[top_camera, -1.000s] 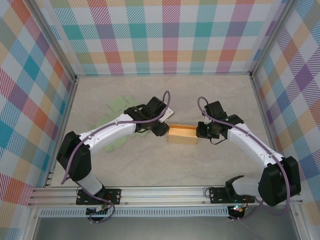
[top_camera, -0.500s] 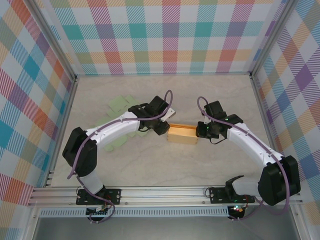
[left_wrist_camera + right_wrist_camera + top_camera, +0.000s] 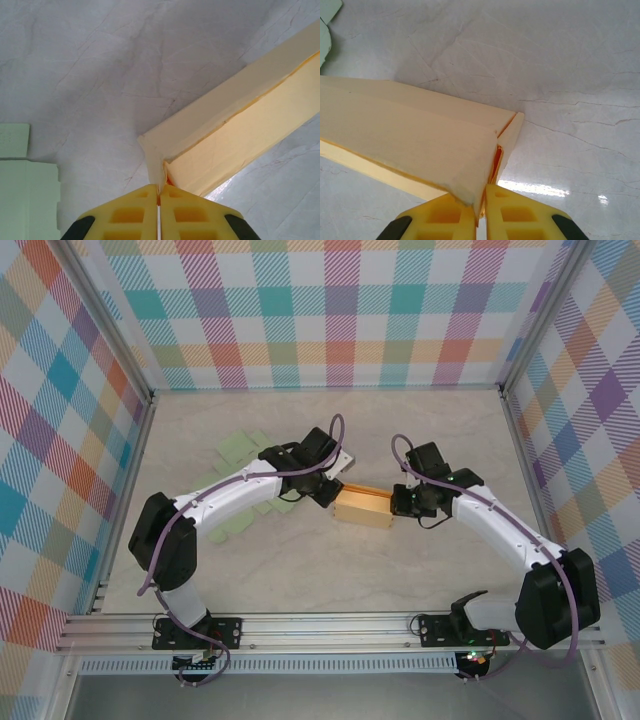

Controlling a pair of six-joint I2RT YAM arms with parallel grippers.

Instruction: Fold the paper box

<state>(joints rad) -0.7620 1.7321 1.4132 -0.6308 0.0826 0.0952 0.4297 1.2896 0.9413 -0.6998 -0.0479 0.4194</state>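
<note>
The pale yellow paper box [image 3: 364, 507] lies partly folded on the marble table between both arms. At its left end, my left gripper [image 3: 333, 495] is shut on that end wall. In the left wrist view the yellow fingertips [image 3: 131, 207] pinch the thin flap at the box [image 3: 240, 125] corner, with the gripper [image 3: 159, 189] closed tight. My right gripper [image 3: 400, 502] is at the right end. The right wrist view has the gripper [image 3: 481, 197] shut on the box [image 3: 410, 135] end wall, with a flap folded over its left finger.
Flat pale green paper pieces [image 3: 240, 448] lie left of the box, some under the left arm [image 3: 235, 520]; one corner [image 3: 25, 180] is near the left gripper. Checked walls and metal posts [image 3: 150, 400] enclose the table. A rail [image 3: 330, 625] runs along the near edge.
My left gripper has moved in slightly toward the box and closed on its left end wall. The right gripper has kept its hold and barely moved.
</note>
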